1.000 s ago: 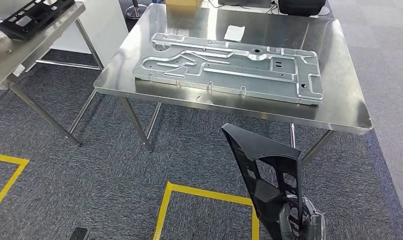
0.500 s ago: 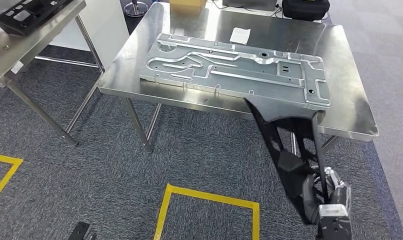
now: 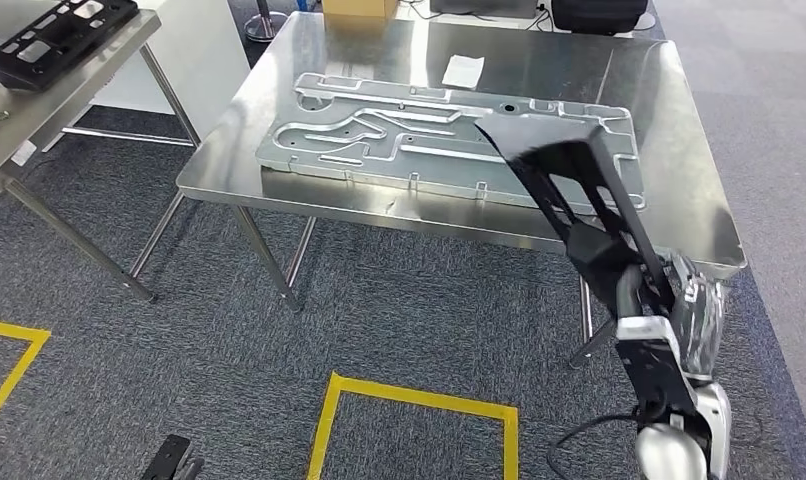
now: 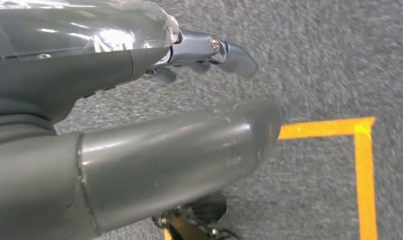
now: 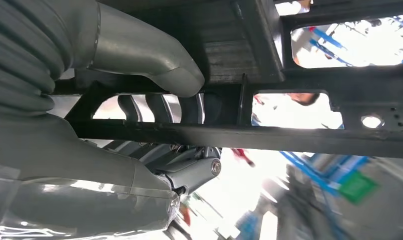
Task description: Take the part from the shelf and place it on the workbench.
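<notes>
Right robot hand (image 3: 647,300): raised at the near right corner of the desk, gripping the lower end of the black frame. In the right wrist view the thick grey thumb (image 5: 139,55) lies across one face of the frame and the darker fingers (image 5: 159,107) wrap a bar from the other side.
Black frame (image 3: 569,190): a long, open plastic part with cut-out windows, held tilted, its upper end leaning out over the desk edge and hanging above the right end of the metal plate. I cannot tell whether it touches the plate.
Left robot hand (image 4: 209,50): hangs low over the carpet, holding nothing; its fingers look slightly curled, and I cannot tell for sure whether it is open or closed.
Desk (image 3: 669,130): shiny steel top on steel legs, straight ahead.
Metal plate (image 3: 379,130): large stamped grey sheet lying flat across the middle of the desk.
Paper slip (image 3: 463,70): small and white, lying behind the plate.
Second desk (image 3: 39,110): at the far left, carrying another black part (image 3: 54,30).
Floor: grey carpet with yellow tape (image 3: 419,400) marking squares.
</notes>
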